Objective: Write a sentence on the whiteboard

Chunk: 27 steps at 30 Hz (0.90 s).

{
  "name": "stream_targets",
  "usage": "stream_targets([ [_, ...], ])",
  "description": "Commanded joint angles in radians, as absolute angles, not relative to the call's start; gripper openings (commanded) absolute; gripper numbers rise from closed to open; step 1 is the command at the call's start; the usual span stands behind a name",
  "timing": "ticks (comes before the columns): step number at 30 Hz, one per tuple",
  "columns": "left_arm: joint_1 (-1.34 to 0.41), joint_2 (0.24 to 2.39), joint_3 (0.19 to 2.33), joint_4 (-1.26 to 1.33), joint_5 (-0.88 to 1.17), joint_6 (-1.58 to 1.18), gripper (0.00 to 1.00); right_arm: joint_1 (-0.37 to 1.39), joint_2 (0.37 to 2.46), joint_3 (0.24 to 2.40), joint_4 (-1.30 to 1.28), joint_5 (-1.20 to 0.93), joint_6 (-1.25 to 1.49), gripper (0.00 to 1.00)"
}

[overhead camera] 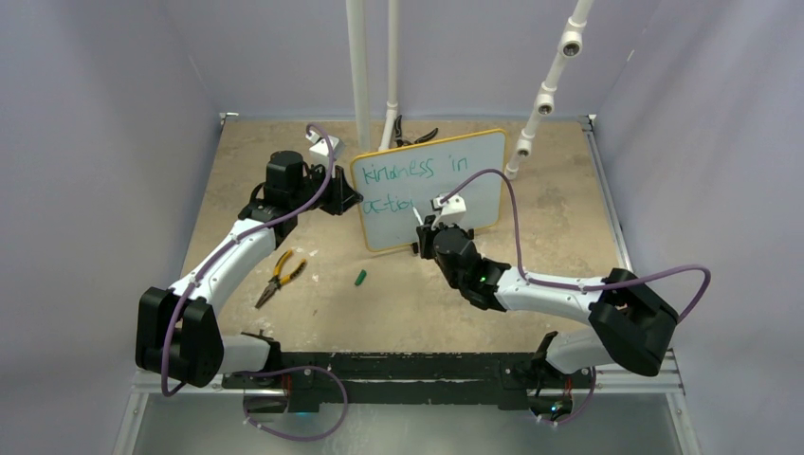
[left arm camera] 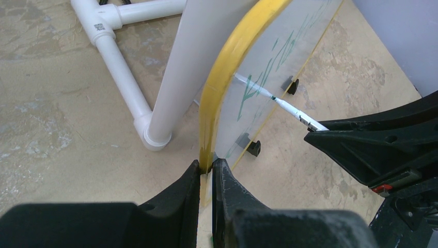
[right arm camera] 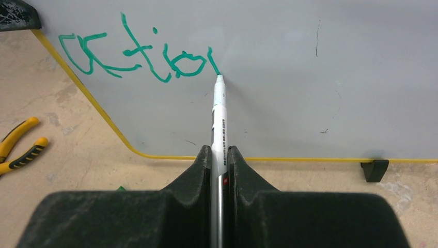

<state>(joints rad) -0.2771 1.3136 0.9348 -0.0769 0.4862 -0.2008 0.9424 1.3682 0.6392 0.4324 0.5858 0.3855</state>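
At centre of the right wrist view: my right gripper (right arm camera: 219,153), jaws closed tight on the barrel of the marker (right arm camera: 218,121).

- Marker: long axis runs straight up the frame from the jaws. Its teal tip touches the whiteboard (right arm camera: 320,88) at the foot of the last stroke.
- The sentence (right arm camera: 138,51): "kindness in" on the upper line, and "actio" plus one short stroke on the lower, to the upper left of the tip. I judge the last letter unfinished.
- Relation that matters: the bare board for the rest of the letter lies to the right of the tip. I would carry the pen that way, tip on the surface. Nothing stands in that path.
- Board foot (right arm camera: 374,169): small, black, lower right, well below the writing line.
- Left gripper (left arm camera: 206,168): at bottom centre of the left wrist view, pinched shut on the board's yellow frame (left arm camera: 227,67) and holding it upright. The right arm is the nearer to the lettering and the only one with a pen.
- White pipe (left arm camera: 124,67): just behind the board, upper left of the left wrist view.
- Pliers (overhead camera: 279,276): yellow-handled, left of centre in the top view, well apart from the board.
- Green cap (overhead camera: 360,278): on the table (overhead camera: 559,246) in front of the board, clear of both arms.
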Motion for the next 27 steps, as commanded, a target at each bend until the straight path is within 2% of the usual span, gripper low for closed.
stream_targets([
  [1,-0.272,1.311,0.943,-0.048,0.442,-0.215,0.00,0.936,1.357,0.634,0.453,0.617,0.394,0.00],
  [27,-0.272,1.315,0.942,-0.049,0.439,-0.215,0.00,0.936,1.354,0.683,0.542,0.632,0.293,0.00],
])
